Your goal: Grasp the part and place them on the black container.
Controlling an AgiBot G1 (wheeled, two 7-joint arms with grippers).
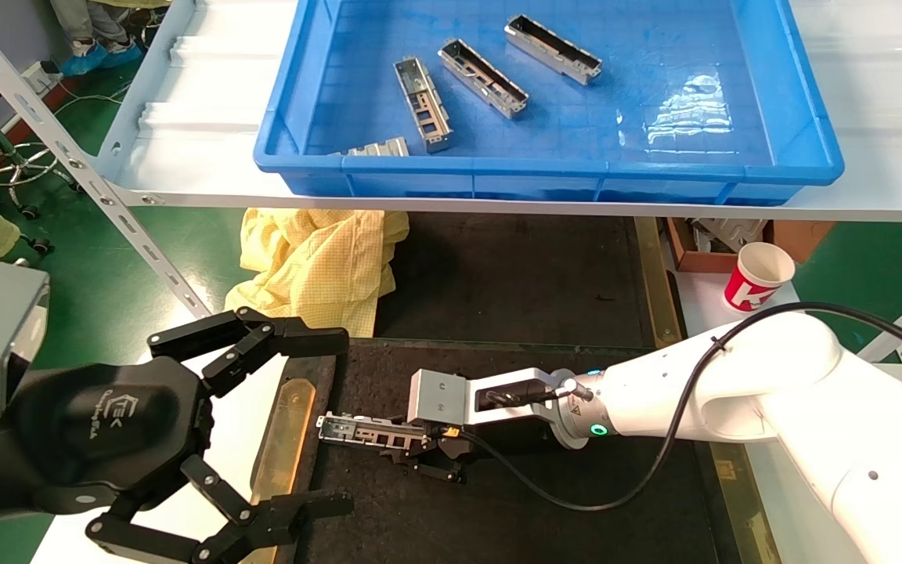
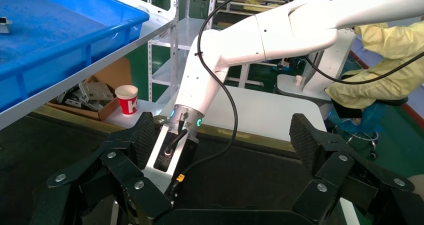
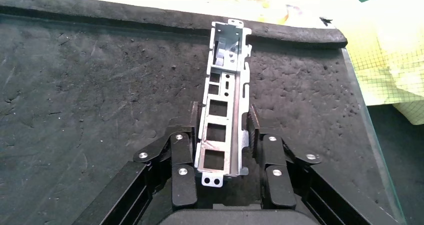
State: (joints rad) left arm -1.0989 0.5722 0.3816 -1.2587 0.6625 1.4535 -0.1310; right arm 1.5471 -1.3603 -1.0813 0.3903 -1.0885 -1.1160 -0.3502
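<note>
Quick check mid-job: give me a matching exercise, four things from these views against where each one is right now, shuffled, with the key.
Things:
1. part
2. blue bin
3. paper cup
4. left gripper

Places:
A. on the white shelf, holding four more parts
B. between the right gripper's fingers, over the black container
C. open, at the black container's left edge
D. on a white surface beside a cardboard box

Pairs: 1-B, 2-A, 3-D, 4-C

Silver part [image 3: 224, 120] with rectangular cutouts on matte black container [image 3: 90, 100]. Brass-coloured edge strip [image 1: 283, 435]. Blue bin [image 1: 733, 168]. Yellow checked cloth [image 1: 318, 266]. Red-and-white cup [image 1: 758, 276]. Black left hand [image 1: 294, 423].
</note>
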